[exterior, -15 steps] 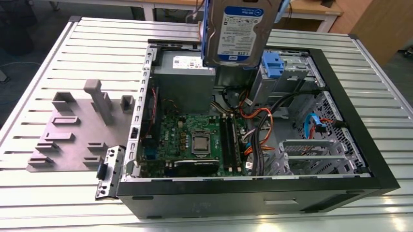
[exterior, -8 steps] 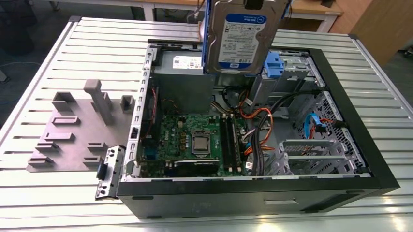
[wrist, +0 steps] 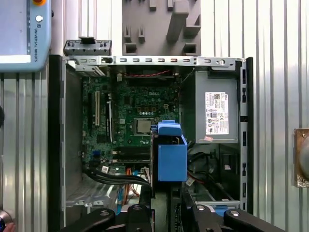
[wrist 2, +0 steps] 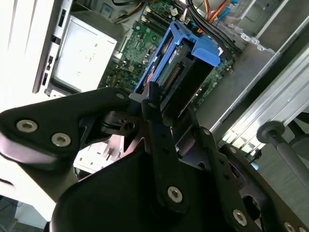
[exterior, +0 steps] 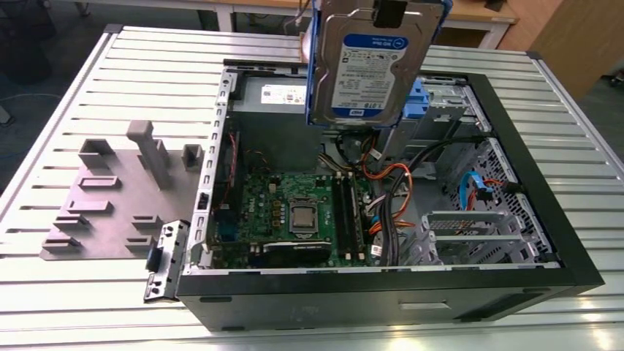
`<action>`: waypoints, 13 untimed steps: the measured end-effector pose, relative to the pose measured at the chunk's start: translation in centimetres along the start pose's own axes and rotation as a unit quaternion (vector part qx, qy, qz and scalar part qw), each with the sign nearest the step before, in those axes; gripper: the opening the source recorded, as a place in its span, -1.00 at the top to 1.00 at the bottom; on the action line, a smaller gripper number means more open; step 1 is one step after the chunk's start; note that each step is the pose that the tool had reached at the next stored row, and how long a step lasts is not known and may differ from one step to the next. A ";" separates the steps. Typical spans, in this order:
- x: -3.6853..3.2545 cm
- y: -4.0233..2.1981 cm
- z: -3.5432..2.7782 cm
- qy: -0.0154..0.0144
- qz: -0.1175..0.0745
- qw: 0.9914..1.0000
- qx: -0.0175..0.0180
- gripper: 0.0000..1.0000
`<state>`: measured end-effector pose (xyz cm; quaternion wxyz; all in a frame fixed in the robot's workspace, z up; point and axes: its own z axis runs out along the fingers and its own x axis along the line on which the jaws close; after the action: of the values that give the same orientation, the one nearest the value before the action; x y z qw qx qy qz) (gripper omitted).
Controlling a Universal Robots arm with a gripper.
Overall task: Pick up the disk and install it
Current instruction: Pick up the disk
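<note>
The disk point(exterior: 366, 66), a silver hard drive with a white-and-blue label and blue side rails, hangs upright in the air over the back of the open computer case point(exterior: 546, 241). My gripper point(exterior: 390, 10) is shut on its upper edge. In both wrist views the disk point(wrist 2: 179, 67) point(wrist: 172, 153) is seen end-on, with its blue rail beyond my black fingers point(wrist 2: 153, 108). It hovers above the motherboard point(wrist: 137, 111) and touches nothing in the case.
The grey power-supply box point(wrist: 217, 113) sits in one corner of the case. A blue-tabbed drive cage point(exterior: 443, 99) stands just behind the disk, and cables point(exterior: 390, 190) run beside the board. A grey fixture plate point(exterior: 117, 197) lies on the slatted table point(exterior: 58, 88) at the exterior view's left.
</note>
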<state>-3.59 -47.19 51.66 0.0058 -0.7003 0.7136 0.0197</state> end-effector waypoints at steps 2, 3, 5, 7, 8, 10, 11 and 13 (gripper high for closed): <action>0.53 -0.01 -0.01 0.000 0.000 1.000 0.000 0.31; 0.80 -0.01 -0.02 0.000 0.000 1.000 0.000 0.31; 1.35 -0.03 -0.05 0.000 0.000 1.000 0.000 0.31; 1.89 -0.04 -0.06 0.000 0.000 1.000 0.000 0.31; 2.12 -0.04 -0.06 0.000 0.000 1.000 0.000 0.31; 2.60 -0.05 -0.10 0.000 0.000 1.000 0.000 0.31; 2.81 -0.05 -0.10 0.000 0.000 1.000 0.000 0.31; 3.18 -0.06 -0.11 0.000 0.000 1.000 0.000 0.31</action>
<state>-3.59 -50.37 51.65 0.0058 -0.7003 0.7135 0.0196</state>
